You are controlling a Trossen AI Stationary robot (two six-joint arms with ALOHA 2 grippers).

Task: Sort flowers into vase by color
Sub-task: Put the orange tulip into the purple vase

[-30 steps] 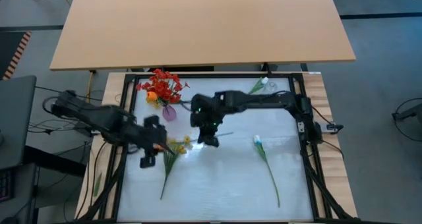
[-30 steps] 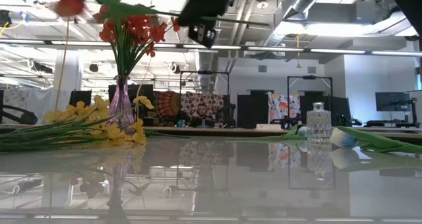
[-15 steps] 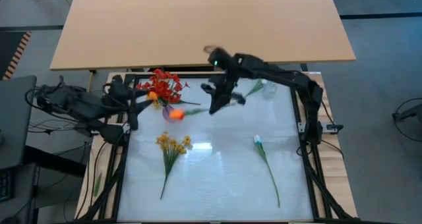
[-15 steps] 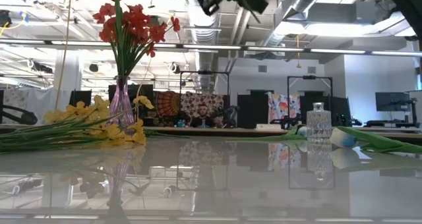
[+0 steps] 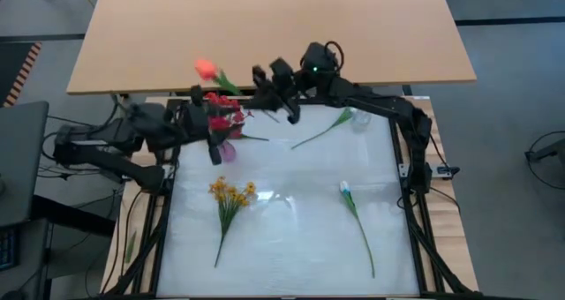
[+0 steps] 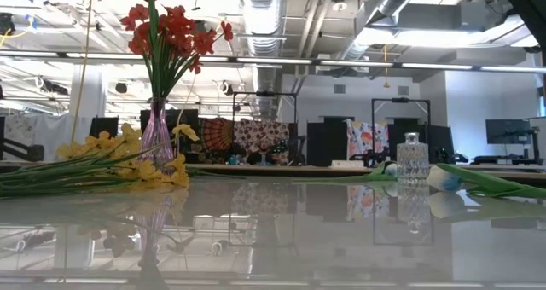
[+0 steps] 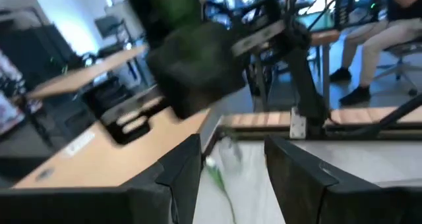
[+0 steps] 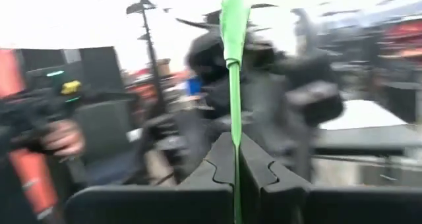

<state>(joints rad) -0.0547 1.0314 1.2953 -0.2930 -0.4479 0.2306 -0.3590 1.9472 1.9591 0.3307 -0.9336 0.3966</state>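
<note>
Right now I am clamping my right fingers point(image 8: 235, 171) on the thin green stem of an orange-red artificial flower point(image 5: 206, 69), bloom swinging upper left above the slim pink glass vase point(image 5: 226, 150). My left fingers point(image 7: 232, 165) are standing apart beside it. Swinging this fast risks missing the neck or toppling the vase.

- The left gripper point(image 5: 214, 143) at left center of the high view covers part of the pink vase point(image 5: 227, 152).
- In the right wrist view the green stem point(image 8: 232, 66) runs off the top edge, its bloom unseen.
- The low view cuts off both arms.
- The left wrist view's upper half is motion-blurred.
</note>
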